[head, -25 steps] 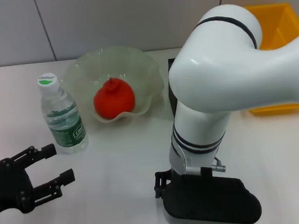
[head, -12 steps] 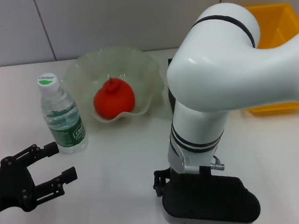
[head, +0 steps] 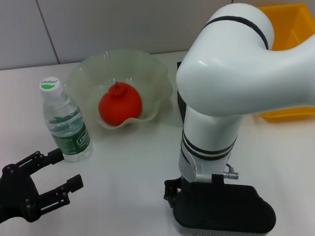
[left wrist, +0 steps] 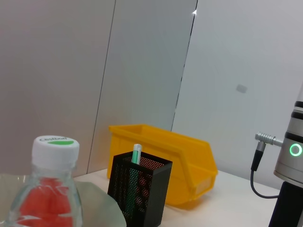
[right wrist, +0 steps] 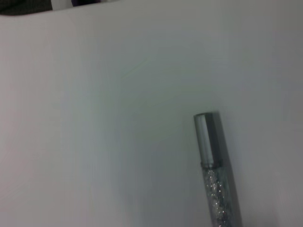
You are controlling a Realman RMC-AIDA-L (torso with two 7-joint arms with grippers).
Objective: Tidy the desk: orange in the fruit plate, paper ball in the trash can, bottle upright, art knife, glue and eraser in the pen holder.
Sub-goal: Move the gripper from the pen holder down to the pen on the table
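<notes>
The water bottle [head: 65, 121] stands upright on the white desk, left of the ruffled glass fruit plate [head: 151, 77] that holds the orange [head: 120, 104]. My left gripper [head: 63, 170] is open and empty, low over the desk in front of the bottle. My right gripper [head: 221, 214] hangs low over the desk's front edge; its fingers are hidden. The right wrist view shows a silver stick with a glittery body [right wrist: 213, 175] lying on the desk. The black mesh pen holder [left wrist: 139, 189] holds a green-and-white stick [left wrist: 136, 156]; in the head view it [head: 181, 96] is mostly hidden behind my right arm.
A yellow bin [head: 295, 26] stands at the back right, behind the pen holder, and shows in the left wrist view [left wrist: 189, 158]. My right arm [head: 237, 78] blocks the middle of the head view. A grey wall runs behind the desk.
My left gripper has crept slightly to the right, staying open. The right arm has hardly moved.
</notes>
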